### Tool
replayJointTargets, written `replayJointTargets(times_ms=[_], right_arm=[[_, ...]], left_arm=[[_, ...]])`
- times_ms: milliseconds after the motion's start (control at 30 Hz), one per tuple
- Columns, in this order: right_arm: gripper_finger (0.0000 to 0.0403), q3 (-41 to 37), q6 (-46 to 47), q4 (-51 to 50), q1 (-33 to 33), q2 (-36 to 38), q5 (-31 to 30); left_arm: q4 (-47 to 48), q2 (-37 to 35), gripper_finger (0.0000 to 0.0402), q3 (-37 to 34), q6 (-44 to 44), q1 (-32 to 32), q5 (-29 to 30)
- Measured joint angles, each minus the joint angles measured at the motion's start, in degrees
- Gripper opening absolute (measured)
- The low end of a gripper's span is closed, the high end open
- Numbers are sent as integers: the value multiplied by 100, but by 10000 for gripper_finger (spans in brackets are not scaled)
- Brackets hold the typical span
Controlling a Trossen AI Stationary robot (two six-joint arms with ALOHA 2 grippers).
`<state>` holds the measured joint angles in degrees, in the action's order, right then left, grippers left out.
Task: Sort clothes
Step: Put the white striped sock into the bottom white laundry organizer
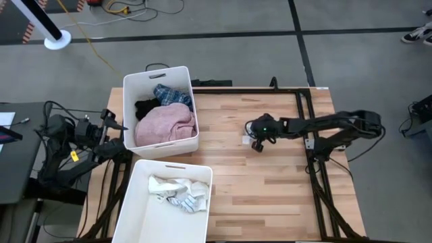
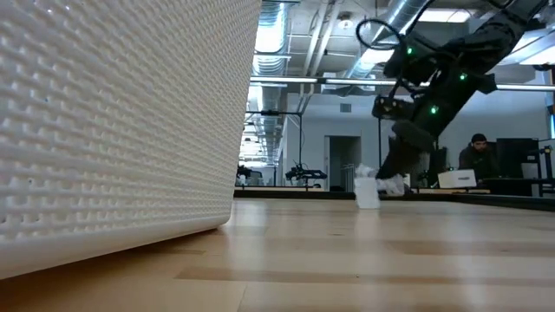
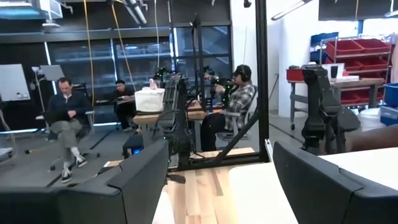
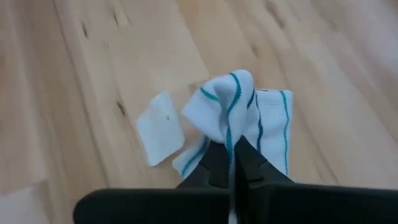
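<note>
- No brand, label or writing can be read on anything here.
- The left gripper (image 1: 113, 128) waits off the tabletop's left edge beside the far bin, its fingers (image 3: 146, 177) spread apart and holding nothing.
- The far white bin (image 1: 160, 74) holds the pink shirt (image 1: 165, 126), with the blue plaid shirt (image 1: 172, 95) and the black top (image 1: 146, 108) behind it.
- The near white bin (image 1: 138, 206) holds a crumpled heap of white socks (image 1: 181, 190).
- Its textured wall (image 2: 113, 130) fills the left of the low view, hiding the tabletop behind it.
- The tabletop (image 1: 270, 196) is light wood to the right of the bins.
- A small white scrap (image 4: 160, 127) lies flat on the wood just beside the sock.
- The right gripper (image 4: 231, 158) is at mid-tabletop, pinched tight on a white sock with teal stripes (image 4: 239, 115), whose lower edge touches the wood.
- People sit at desks in the room beyond.
</note>
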<state>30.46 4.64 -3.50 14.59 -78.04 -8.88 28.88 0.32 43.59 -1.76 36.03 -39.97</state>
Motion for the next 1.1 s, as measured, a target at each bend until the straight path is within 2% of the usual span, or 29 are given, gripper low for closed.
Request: replayJointTargets(times_ms=[100,267,333,467,700,967,1100], right_arm=[[2,1,-5,91,0,231,0],[1,231,-93,101,-128,600,-2],[1,405,-177,113,-225,711,-2],[0,867,-430,114,-453,850,-6],[0,1812,-995,73,-917,849,-7],[0,2776,-1593,72,-1240,765,1],[0,3258,-1792,62,-1339,548,250]], left_arm=[[-92,3,283,-42,10,0,-76],[-783,4,283,-582,-424,0,-822],[-1054,6,283,-855,-588,0,-934],[-1648,42,283,-1225,-659,0,-930],[-2747,425,283,-1261,-730,0,-926],[-3336,1466,283,-1261,-309,-5,-609],[-3740,2005,283,-1261,-54,-101,-441]])
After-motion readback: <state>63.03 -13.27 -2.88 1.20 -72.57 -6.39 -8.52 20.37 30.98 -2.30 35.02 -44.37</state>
